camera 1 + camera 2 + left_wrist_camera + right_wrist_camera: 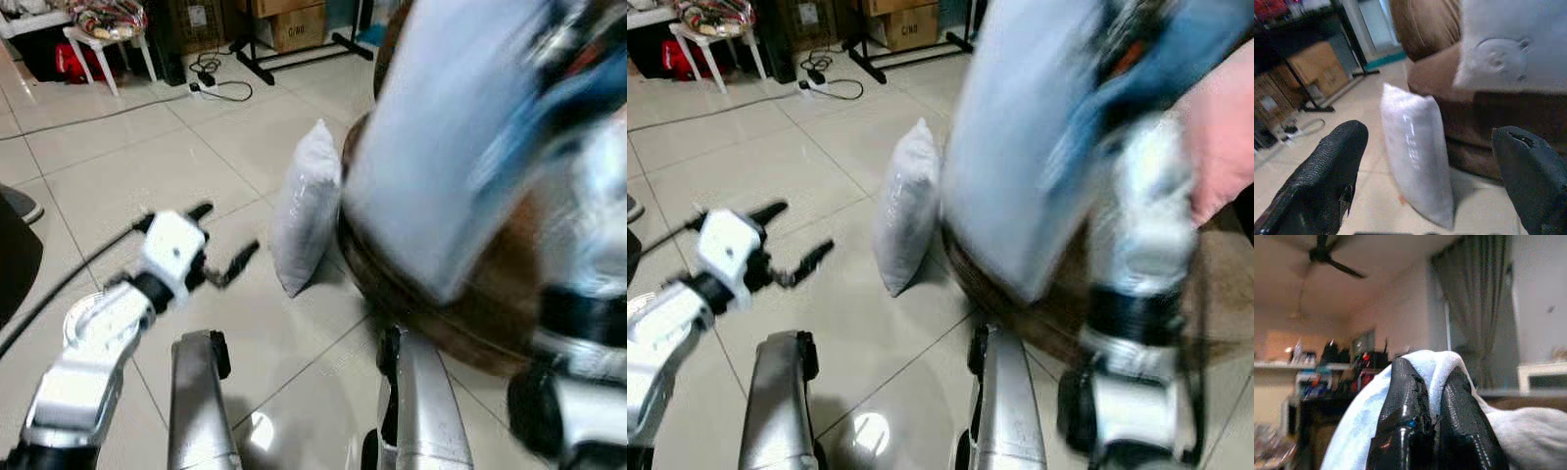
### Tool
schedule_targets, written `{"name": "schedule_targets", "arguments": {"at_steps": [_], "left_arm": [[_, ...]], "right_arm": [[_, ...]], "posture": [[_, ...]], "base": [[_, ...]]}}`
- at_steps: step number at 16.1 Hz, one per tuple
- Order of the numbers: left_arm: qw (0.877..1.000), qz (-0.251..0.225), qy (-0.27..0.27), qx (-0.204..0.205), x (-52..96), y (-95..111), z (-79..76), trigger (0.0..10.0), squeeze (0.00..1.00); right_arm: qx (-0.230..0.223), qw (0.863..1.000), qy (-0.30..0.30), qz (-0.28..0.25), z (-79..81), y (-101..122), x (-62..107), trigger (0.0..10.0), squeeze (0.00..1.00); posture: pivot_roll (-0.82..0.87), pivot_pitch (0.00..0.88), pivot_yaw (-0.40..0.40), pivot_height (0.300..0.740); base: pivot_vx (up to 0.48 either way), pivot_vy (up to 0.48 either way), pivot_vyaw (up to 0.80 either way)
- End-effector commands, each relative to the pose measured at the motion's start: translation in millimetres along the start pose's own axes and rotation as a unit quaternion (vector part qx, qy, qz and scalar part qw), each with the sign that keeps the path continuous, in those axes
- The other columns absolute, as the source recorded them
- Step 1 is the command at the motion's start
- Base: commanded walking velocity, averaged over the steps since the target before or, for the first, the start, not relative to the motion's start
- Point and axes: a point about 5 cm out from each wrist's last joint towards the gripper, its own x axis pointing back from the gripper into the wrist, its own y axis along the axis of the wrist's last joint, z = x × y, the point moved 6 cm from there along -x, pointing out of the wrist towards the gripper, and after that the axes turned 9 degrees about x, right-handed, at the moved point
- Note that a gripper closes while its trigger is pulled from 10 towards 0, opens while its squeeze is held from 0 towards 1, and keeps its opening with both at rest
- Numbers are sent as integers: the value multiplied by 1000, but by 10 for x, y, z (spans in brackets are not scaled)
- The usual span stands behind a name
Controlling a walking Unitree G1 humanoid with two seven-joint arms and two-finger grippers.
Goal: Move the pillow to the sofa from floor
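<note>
A large pale blue pillow [441, 147] is held up in front of me, blurred, over the brown sofa [441, 304]. My right gripper [1432, 369] is shut on a fold of its fabric [1437, 360]. A second, white pillow [306, 206] stands on edge on the tiled floor, leaning against the sofa's front. My left gripper [227, 228] is open, low over the floor to the left of the white pillow and apart from it. The left wrist view looks between the two fingers at the white pillow [1418, 152]. A pink pillow on the sofa is at the right edge.
At the back stand a white stool [98, 44] with colourful cloth on it, cardboard boxes [294, 24] and a black rack's legs [284, 64]. A power strip with cable [206, 88] lies on the tiles. A black cable [69, 274] crosses the floor at left.
</note>
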Motion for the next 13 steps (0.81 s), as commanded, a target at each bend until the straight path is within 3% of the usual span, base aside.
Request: {"name": "schedule_targets", "arguments": {"at_steps": [1,2,5,6,7,8,9,13], "left_arm": [[1000,-7,3,0,-3,63,6,10000,0],[1000,-7,3,0,-3,63,6,10000,0],[1000,-9,11,-3,-16,83,46,10000,0],[1000,-6,12,-3,-19,64,47,10000,0],[1000,-4,12,-2,-24,58,47,10000,0],[1000,0,12,-1,-44,29,47,10000,0],[1000,5,15,-1,-52,2,52,10000,0],[999,29,37,5,-31,-164,47,10000,0]], "right_arm": [[-2,1000,-11,2,-10,68,-13,10000,0],[-2,1000,-11,2,-10,68,-13,10000,0],[4,999,-17,50,103,-223,86,10000,0],[5,995,-2,104,242,-552,241,10000,0],[4,991,8,131,309,-699,316,10000,0],[20,968,24,251,462,-1275,648,10000,0],[19,955,27,294,511,-1472,802,10000,0],[11,940,7,340,474,-1655,1079,10000,0]], "posture": [[-19,0,-50,442],[-19,0,-50,442],[-13,0,-53,462],[-16,0,-50,472],[-18,0,-47,477],[-26,0,-42,492],[-28,0,-42,502],[-42,0,-39,547]], "base": [[0,0,0],[0,0,0],[0,0,0],[0,0,0],[0,0,0],[0,0,0],[0,0,0],[0,0,0]]}}
